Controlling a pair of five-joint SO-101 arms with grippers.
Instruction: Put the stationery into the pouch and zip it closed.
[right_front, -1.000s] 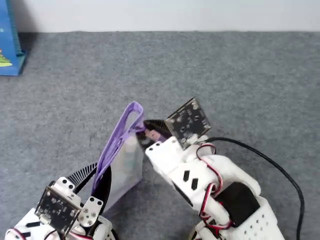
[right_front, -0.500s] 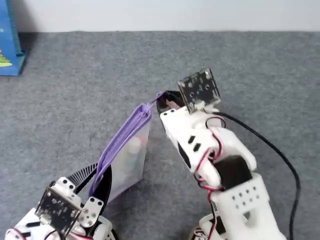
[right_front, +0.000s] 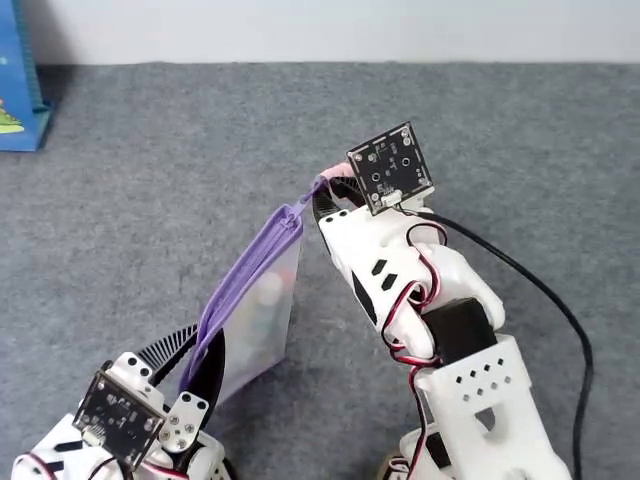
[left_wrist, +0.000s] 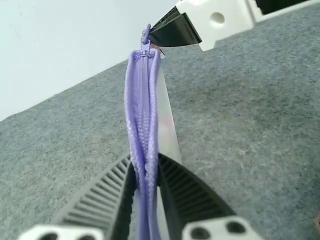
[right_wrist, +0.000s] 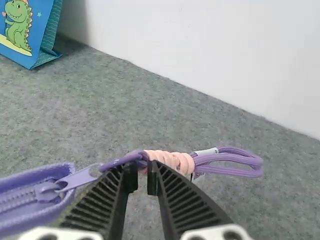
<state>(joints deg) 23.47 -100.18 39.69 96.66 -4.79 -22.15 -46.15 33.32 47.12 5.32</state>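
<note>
1. Since a second ago the right gripper (right_front: 322, 198) has drawn the zip pull (right_front: 322, 184) away from the left gripper (right_front: 203, 365). The pouch (right_front: 262, 300), arched back then, now stands edge-up and taut between them. Pale shapes (right_front: 266, 292) show through its clear side, too vague to name
2. Left wrist view: the left gripper's jaws are closed on the pouch's near end. The slider (left_wrist: 145, 37) sits at its far end, with the teeth meshed all along
3. Right wrist view: the right gripper pinches the zip pull where it meets the pink-wrapped cord (right_wrist: 170, 160)
4. The pouch looks soft, light and limp, so it is probably best held by its ends, as now
</note>
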